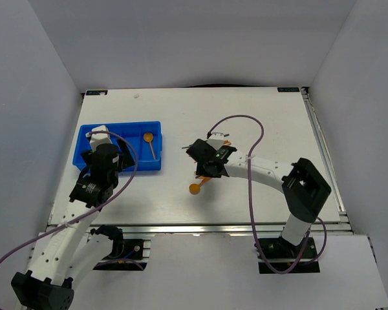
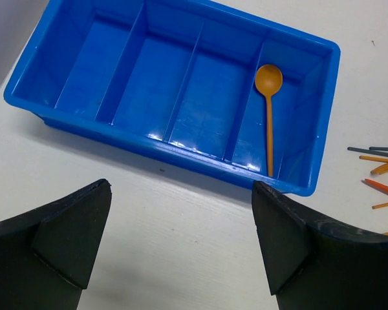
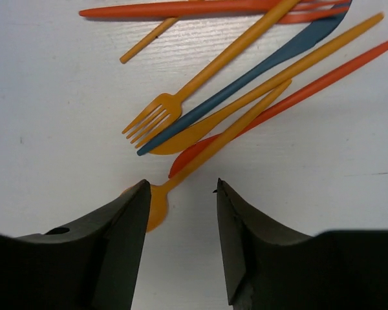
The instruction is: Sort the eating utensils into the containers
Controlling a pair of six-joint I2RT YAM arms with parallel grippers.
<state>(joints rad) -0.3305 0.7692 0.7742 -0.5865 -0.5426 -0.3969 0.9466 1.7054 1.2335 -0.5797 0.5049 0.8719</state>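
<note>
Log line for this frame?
left gripper open, facing blue tray | right gripper half open over loose orange spoon | sorted spoon in end compartment

Bright, even overhead light in all views. White table [image 1: 265,123] shows light grey. Shadows are soft and short. Small glare patches on the blue tray [image 2: 149,84] floor, centre frame. Orange fork [image 3: 150,118] is sharp. Right gripper [image 3: 182,190] renders near-black, with little surface detail.
</note>
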